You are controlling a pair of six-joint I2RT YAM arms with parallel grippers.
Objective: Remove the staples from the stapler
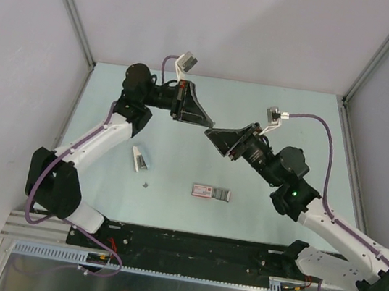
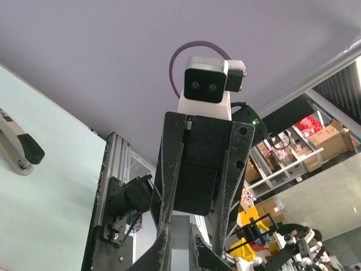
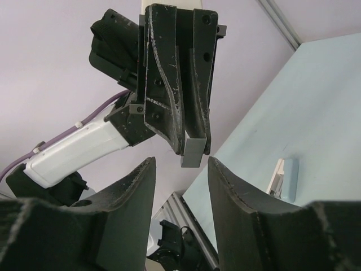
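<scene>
My left gripper (image 1: 206, 122) is raised above the table and shut on a short grey strip of staples (image 3: 192, 155), whose end sticks out past its fingertips. The strip also shows in the left wrist view (image 2: 180, 240). My right gripper (image 1: 212, 134) is raised tip to tip with the left one. Its jaws (image 3: 181, 164) are open, and the strip hangs at their mouth without touching either finger. The stapler (image 1: 140, 158), white and dark, lies on the table below the left arm; it also shows in the right wrist view (image 3: 285, 179).
A small red and grey box (image 1: 211, 192) lies on the pale table near the front middle. A tiny dark bit (image 1: 145, 183) lies beside the stapler. Grey walls enclose the table on three sides; a black rail (image 1: 187, 243) runs along the near edge.
</scene>
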